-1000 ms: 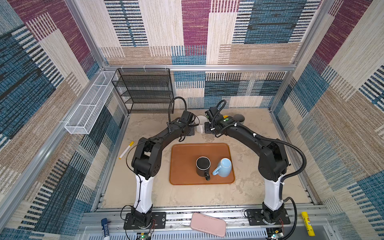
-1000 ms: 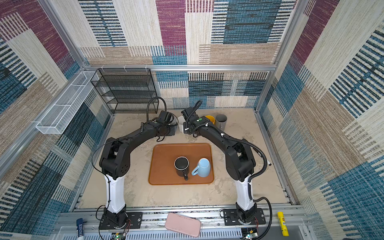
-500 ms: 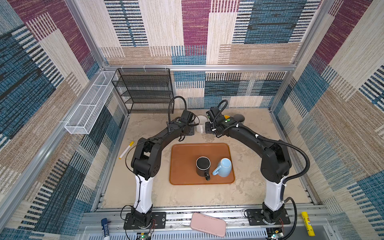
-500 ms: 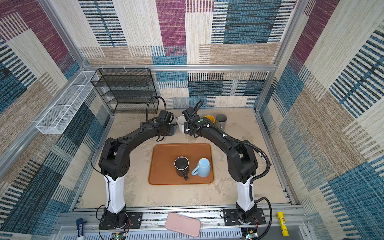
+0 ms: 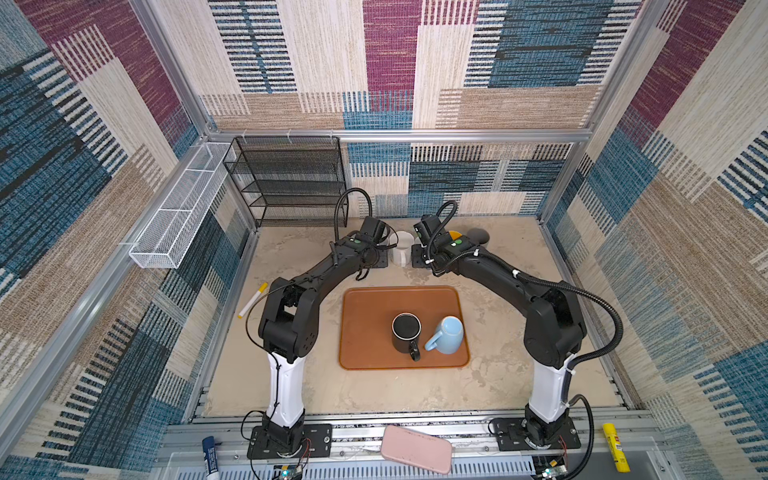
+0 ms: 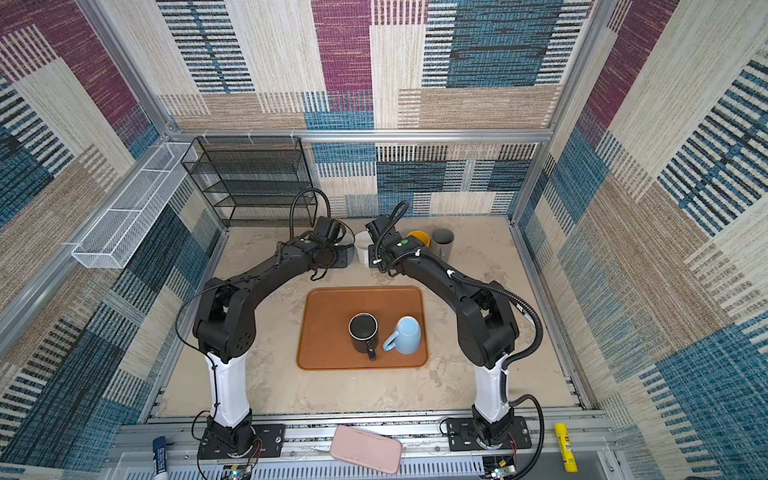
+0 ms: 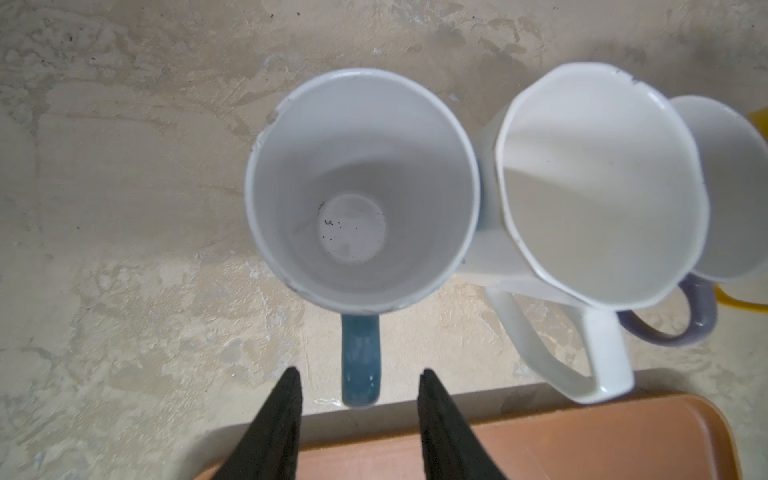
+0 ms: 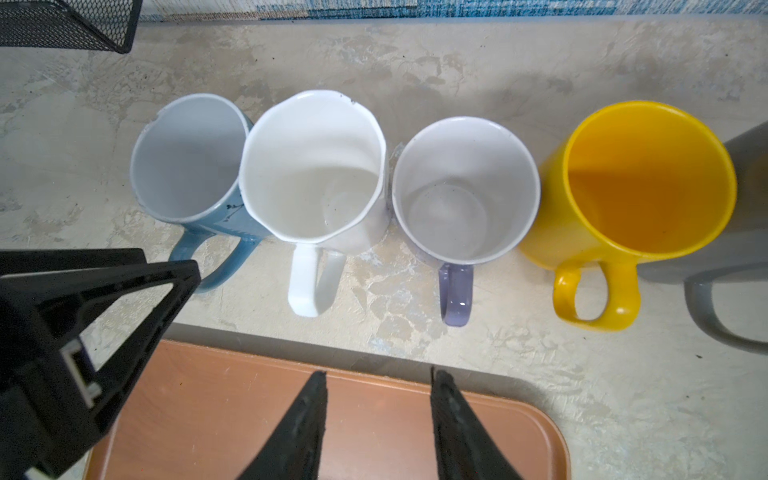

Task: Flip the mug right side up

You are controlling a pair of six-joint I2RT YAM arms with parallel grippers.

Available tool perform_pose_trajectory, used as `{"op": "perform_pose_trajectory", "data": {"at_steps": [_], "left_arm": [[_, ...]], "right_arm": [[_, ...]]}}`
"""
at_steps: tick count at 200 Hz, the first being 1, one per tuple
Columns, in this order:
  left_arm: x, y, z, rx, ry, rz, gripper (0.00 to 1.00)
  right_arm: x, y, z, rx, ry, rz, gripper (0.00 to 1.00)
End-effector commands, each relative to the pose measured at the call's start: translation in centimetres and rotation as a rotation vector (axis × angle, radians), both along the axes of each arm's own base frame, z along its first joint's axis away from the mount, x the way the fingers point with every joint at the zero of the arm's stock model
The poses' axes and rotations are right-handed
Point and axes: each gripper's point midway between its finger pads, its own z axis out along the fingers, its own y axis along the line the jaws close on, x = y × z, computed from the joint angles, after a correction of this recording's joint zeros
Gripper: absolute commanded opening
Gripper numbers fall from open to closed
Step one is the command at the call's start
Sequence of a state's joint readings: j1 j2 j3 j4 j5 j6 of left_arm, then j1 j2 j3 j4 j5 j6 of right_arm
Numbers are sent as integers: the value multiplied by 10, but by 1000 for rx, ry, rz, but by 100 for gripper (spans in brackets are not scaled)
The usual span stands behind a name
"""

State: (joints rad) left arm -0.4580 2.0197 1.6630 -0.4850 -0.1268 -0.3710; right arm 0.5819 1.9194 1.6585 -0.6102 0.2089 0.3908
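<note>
Teal-blue ceramic mug with a white inside [image 7: 361, 187] stands mouth up on the beige mottled tabletop [image 5: 519, 249]. It sits near the far edge, at the left end of a row of mugs, between that edge and the far rim of the brown plastic tray [image 5: 374, 316]. The turn looks done for it: base down, no lean that I can see.

Left gripper [image 7: 358, 370] hovers at its blue handle [image 7: 360, 361], jaws parted with a clear gap on each side, gripping nothing. Right gripper [image 8: 378, 371] is likewise parted and empty, over the tray's far rim. Left to do, my read: more handling of the mugs.

Pale-blue glazed mug [image 5: 448, 340] on the tray looks base-up; if it counts, it is not yet turned. Black mug with a pale rim [image 5: 406, 332] just beside it is upright.

Room is tight.
- The teal-blue ceramic mug sits hard against the white faceted mug [image 7: 598, 183]; whether they touch is unclear.
- Next along the row come the lavender-handled white mug [image 8: 465, 187], yellow mug [image 8: 648, 178] and grey mug [image 6: 442, 243], all mouth up with handles toward the tray.
- Black wire shelf rack [image 5: 291, 183] fills the far left corner.
- Both grippers sit close together over the same strip.

Free room is straight up and back over the tray's bare far half; the tabletop's side margins each hold a marker. A sideways sweep could clip handles.
</note>
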Motion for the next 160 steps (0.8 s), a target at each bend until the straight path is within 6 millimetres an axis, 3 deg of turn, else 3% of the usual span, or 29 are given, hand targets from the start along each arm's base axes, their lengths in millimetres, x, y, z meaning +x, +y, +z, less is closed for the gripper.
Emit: {"op": "perform_pose_trajectory", "data": {"at_steps": [1,31,77,108,160], "left_arm": [[-2,3,15,8,-29,-11,44],[-7,6,36,0,-76,-19,44],[-21,20,70,-9,-159,-8,45],[-31,31,85,9,-190,-1,45],[-49,50,94,31,-191,21,48]], "right_arm": [[6,2,17,25,-60,7,47],[-1,3,30,50,-91,44,47],[-34,-9,30,14,-97,133,47],[-67,-13,30,-20,-92,208,47],[-136,-1,19,10,-31,364,46]]}}
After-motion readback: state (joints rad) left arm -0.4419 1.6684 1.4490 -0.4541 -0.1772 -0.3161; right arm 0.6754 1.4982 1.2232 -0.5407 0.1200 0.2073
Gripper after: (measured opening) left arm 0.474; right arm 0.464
